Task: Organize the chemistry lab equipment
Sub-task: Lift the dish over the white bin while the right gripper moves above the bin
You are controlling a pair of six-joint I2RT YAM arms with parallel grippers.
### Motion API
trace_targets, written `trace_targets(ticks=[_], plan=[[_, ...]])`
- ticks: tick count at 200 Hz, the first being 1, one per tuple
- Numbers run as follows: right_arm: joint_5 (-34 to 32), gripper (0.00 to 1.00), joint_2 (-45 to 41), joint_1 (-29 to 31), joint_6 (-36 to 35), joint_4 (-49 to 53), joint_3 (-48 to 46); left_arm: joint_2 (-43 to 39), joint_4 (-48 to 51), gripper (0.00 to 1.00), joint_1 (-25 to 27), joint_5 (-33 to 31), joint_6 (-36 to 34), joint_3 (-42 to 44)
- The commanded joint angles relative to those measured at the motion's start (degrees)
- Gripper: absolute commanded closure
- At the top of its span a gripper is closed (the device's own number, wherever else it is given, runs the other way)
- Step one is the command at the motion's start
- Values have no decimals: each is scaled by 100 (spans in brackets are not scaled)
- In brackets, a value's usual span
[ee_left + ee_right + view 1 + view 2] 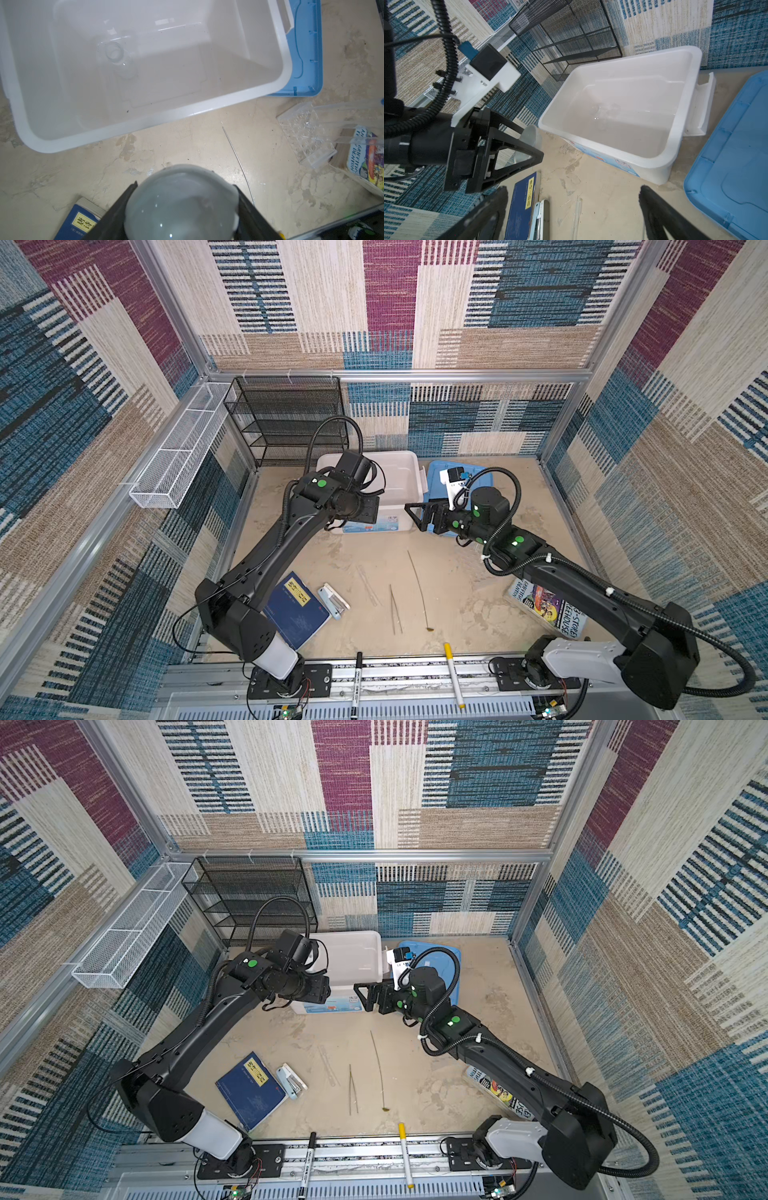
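The left arm (266, 556) and right arm (582, 585) are black, with white base shells (276, 655), green dots (321, 483) and ribbed black cables (515, 489).

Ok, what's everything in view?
white plastic bin: one, white, rear.
small glass beaker: one, clear, inside bin.
blue plastic lid: one, blue, beside bin.
small white dish: one, white, left claw.
clear plastic rack: one, clear, beside multicoloured book.
glass rod: one, clear, centre.
metal tweezers: one, silver, centre.
long thin spoon: one, metallic, centre.
pale blue stapler: one, blue, beside navy book.
books: two, navy, multicoloured, front.
marker pens: two, black, yellow, front rail.
mesh shelf: one, black, back wall.
mesh basket: one, white, left wall.
left claw: one, black, holding dish.
right claw: one, black, open.
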State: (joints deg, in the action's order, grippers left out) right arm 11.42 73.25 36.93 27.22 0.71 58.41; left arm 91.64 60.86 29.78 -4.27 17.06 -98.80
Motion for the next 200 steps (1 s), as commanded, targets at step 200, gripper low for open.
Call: trace_targets(ticks=[200], plan=[[779, 0, 2859, 16, -152, 92, 2397, 3303, 74, 43, -1302, 8, -581, -2145]])
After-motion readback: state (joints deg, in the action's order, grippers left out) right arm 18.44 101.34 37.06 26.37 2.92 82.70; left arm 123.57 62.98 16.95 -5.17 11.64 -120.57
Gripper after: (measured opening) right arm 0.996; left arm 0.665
